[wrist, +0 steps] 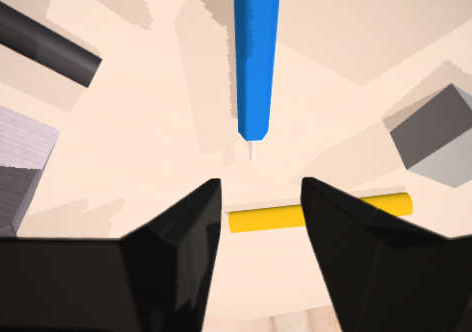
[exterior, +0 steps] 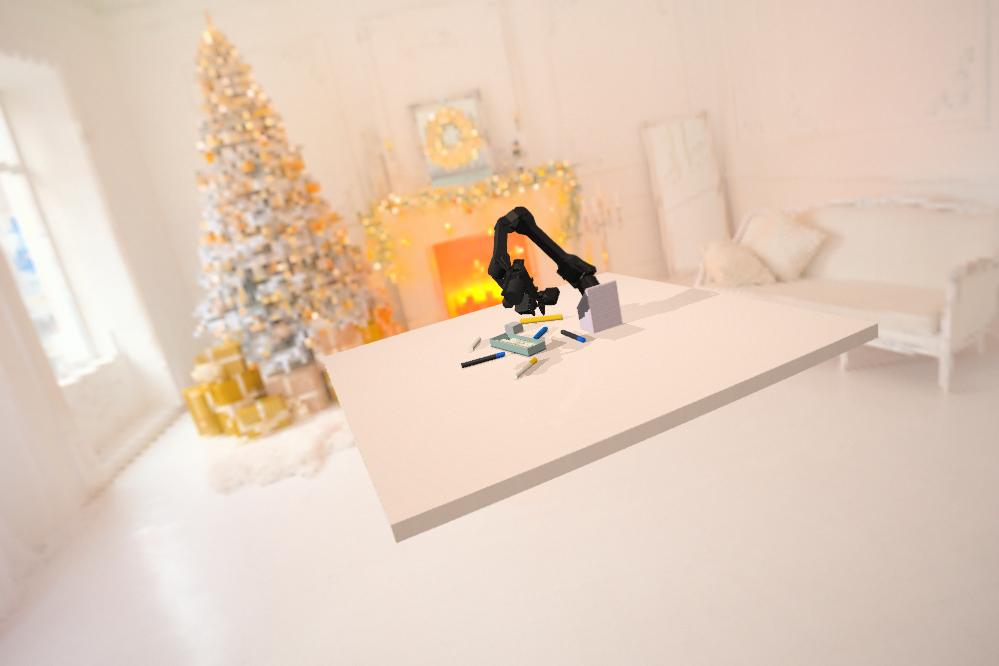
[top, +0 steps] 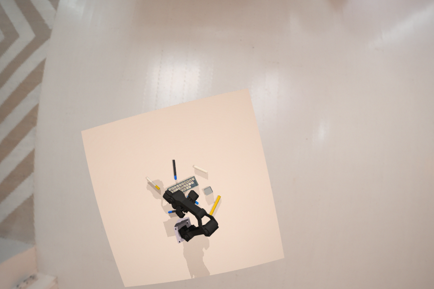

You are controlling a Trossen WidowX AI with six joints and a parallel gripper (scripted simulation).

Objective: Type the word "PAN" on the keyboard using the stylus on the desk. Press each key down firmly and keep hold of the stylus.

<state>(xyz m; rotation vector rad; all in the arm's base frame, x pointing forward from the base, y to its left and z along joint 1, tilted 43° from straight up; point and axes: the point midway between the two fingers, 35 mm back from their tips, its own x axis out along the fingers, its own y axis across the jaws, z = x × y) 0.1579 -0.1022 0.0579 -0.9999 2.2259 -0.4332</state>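
The blue stylus (top: 197, 202) (exterior: 541, 333) (wrist: 255, 65) lies on the desk, its thin pale tip pointing down the wrist view toward the gap between the fingers. My gripper (exterior: 536, 311) (wrist: 261, 188) is part open and empty, raised above the desk, with the stylus ahead of its fingertips in the wrist view. In the top view the arm covers the fingers and part of the stylus. The keyboard (top: 194, 185) (exterior: 508, 347) is a shallow grey-green tray with white letter keys. It is outside the wrist view, and the arm hides its lower left part in the top view.
A yellow stick (top: 215, 205) (exterior: 541, 318) (wrist: 266, 220) and a grey block (top: 207, 190) (wrist: 451, 145) lie near the stylus. A dark blue-ended pen (exterior: 572, 336) (wrist: 46, 40) lies near the lilac block (exterior: 603, 306) (wrist: 6, 130). Other pens (top: 174, 167) (top: 200, 169) (top: 152, 182) surround the keyboard.
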